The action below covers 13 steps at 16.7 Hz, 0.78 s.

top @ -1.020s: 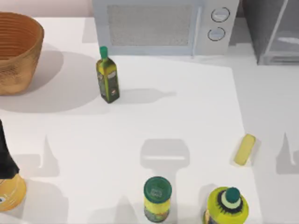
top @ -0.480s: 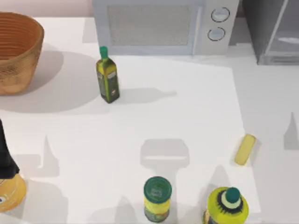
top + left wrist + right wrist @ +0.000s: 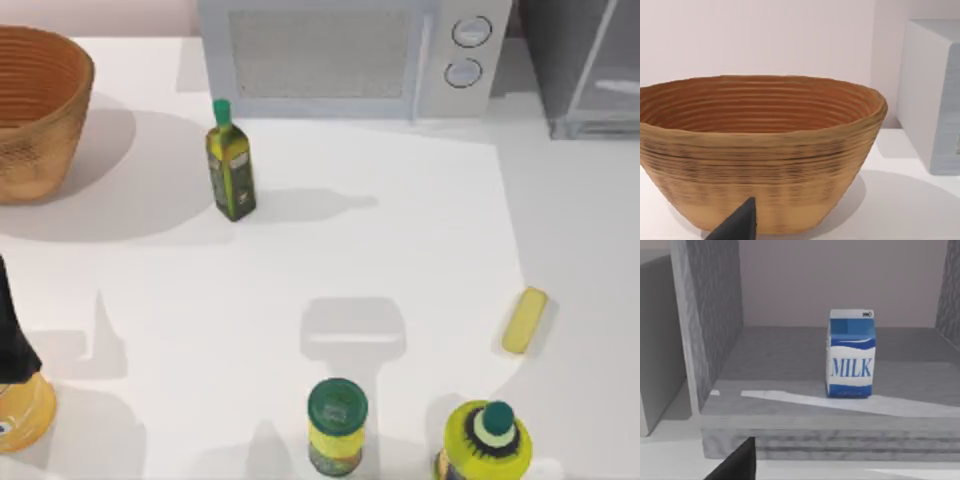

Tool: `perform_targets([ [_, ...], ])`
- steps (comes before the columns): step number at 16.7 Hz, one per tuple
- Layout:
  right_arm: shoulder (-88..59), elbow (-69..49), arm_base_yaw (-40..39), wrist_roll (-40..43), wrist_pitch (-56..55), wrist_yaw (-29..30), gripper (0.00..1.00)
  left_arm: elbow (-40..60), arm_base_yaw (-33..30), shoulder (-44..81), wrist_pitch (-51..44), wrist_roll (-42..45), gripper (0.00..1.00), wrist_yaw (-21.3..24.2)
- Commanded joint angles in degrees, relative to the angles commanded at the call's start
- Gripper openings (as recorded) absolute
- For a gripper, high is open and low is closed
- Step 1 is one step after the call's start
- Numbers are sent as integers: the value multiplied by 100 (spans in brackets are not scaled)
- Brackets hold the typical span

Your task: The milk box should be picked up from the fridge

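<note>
Top view: overhead camera facing down at a slant on the white bench (image 3: pixel 400 230); basket (image 3: pixel 35 110) at far left, microwave (image 3: pixel 350 55) along the far edge, fridge (image 3: pixel 580 65) cut off at the far right corner.

Left wrist view: low, level, close to the basket (image 3: pixel 760 155), facing its side; a microwave (image 3: pixel 932 95) wall at the frame edge. Shares basket and microwave with the top view.

Right wrist view: low, level, near the fridge (image 3: pixel 715 325) opening, facing its interior, with the milk box (image 3: pixel 851 353) standing on its floor. Shares the fridge with the top view.
</note>
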State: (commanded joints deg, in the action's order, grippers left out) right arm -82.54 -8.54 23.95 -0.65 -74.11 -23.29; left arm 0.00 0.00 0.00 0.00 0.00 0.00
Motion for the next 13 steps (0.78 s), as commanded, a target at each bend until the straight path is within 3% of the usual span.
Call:
perform_targets([
  [6, -1836, -185, 576, -38, -1673, -551, 100, 0, 0, 0, 0, 0, 100, 0],
  [13, -2006, -180, 638, -37, -1846, -607, 100, 0, 0, 0, 0, 0, 100, 0],
])
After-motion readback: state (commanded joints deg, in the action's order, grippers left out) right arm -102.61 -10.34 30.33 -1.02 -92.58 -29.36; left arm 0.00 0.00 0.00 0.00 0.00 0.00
